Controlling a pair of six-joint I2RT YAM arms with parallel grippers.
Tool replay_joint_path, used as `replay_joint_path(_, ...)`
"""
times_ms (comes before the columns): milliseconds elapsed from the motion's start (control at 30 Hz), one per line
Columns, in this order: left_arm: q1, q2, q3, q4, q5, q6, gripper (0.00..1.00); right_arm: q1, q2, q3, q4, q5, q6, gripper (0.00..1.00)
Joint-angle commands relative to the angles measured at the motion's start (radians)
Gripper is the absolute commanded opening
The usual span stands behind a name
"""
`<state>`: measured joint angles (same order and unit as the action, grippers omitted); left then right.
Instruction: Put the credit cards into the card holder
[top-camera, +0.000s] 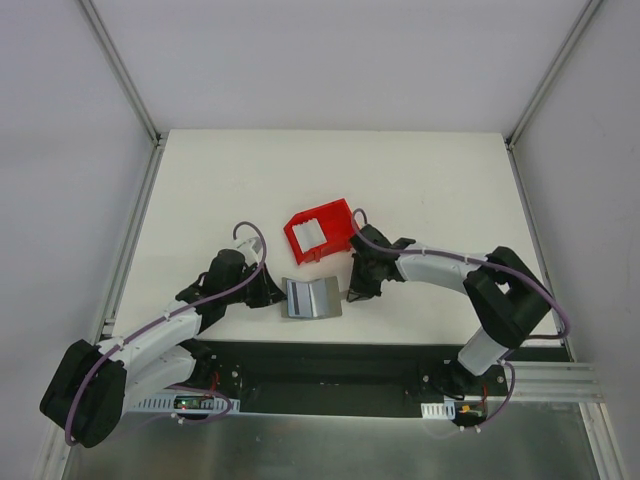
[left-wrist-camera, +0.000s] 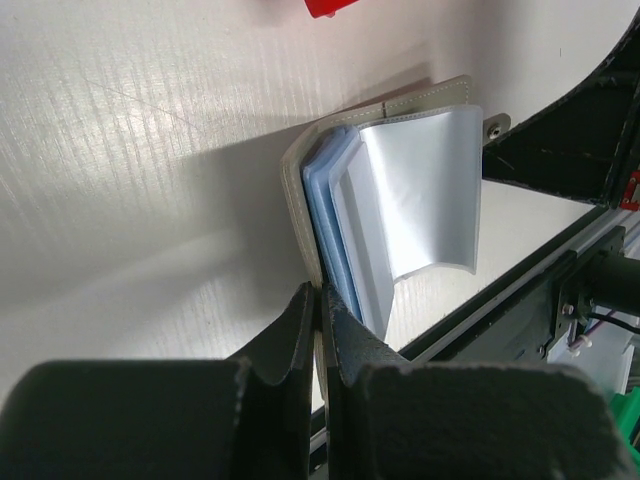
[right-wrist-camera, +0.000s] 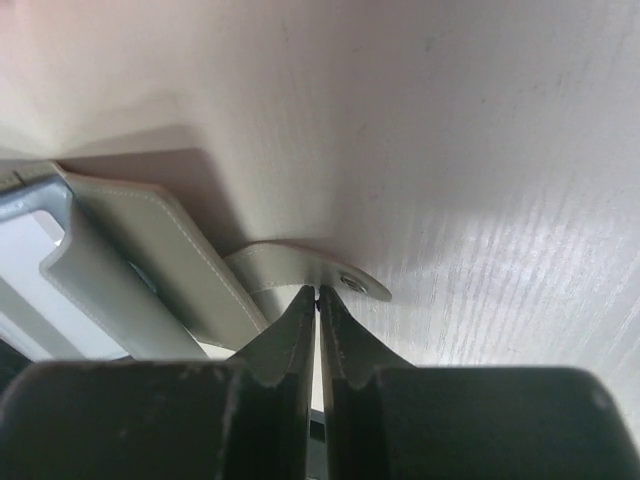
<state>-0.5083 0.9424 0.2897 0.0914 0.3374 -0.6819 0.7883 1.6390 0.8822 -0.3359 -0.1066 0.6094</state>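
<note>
Left gripper (left-wrist-camera: 320, 292) is clamped shut on the cover edge of the card holder (top-camera: 312, 298), which lies open on the table (top-camera: 230, 180). Right gripper (right-wrist-camera: 317, 292) pinches its snap tab (right-wrist-camera: 335, 272). The red bin (top-camera: 335, 218) just beyond holds pale credit cards (top-camera: 308, 236).

I take this for a lab robot cell: plain white panels (top-camera: 330, 60) in aluminium framing (top-camera: 120, 70) stand beyond and beside my right gripper (top-camera: 352, 295), over a white table (top-camera: 430, 170).
</note>
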Motion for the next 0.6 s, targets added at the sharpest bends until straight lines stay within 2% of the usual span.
replay_joint_path(0,0.004,-0.005,0.032,-0.015,0.031,0.033,0.00,-0.046,0.054,-0.043,0.008,0.076,0.098,0.07)
replay_joint_path(233,0.004,-0.005,0.028,-0.018,0.032,0.041,0.00,-0.113,0.064,-0.065,0.044,0.056,0.098,0.06)
replay_joint_path(567,0.004,-0.021,0.045,-0.033,0.058,0.032,0.00,-0.080,0.005,-0.075,0.109,-0.007,0.020,0.09)
